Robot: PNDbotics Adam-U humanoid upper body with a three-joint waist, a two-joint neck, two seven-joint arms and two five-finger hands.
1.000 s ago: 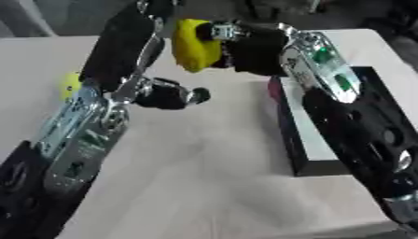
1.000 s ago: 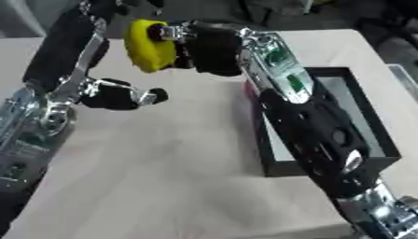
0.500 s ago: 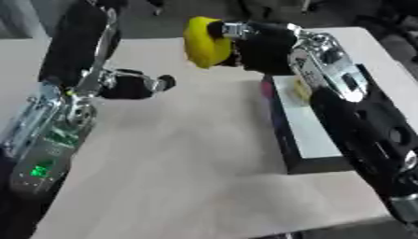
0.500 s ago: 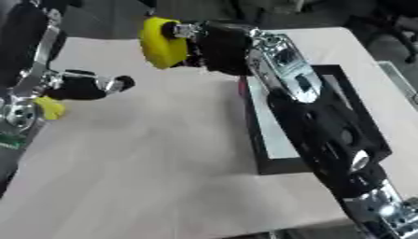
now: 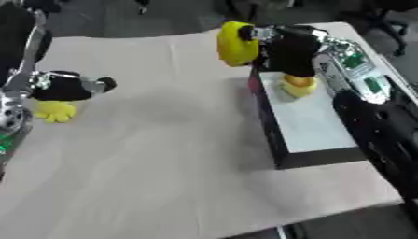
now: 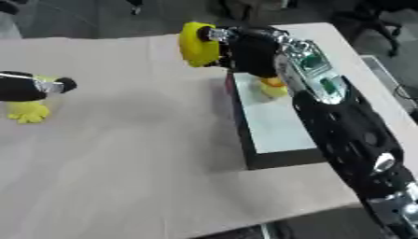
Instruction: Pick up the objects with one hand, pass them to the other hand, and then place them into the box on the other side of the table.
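My right hand (image 5: 286,49) is open around a yellow soft object (image 5: 235,44), holding it up above the table just past the far left corner of the black box (image 5: 274,135). The box has a white floor and lies on the table's right side, under my right forearm. A yellow-orange thing (image 5: 298,87) lies inside it at the far end, partly hidden by the hand. At the left edge, my left hand (image 5: 65,86) hovers apart from the right one. Just below it, a small yellow toy (image 5: 53,111) rests on the table.
A beige cloth (image 5: 163,163) covers the table, whose front edge runs along the bottom right. Dark floor and chair parts show beyond the far edge. Bare cloth lies between the two hands and in front of the box.
The left hand has drawn back to the left, away from the right hand. The right hand kept the yellow object and shifted toward the box. The camera has also moved.
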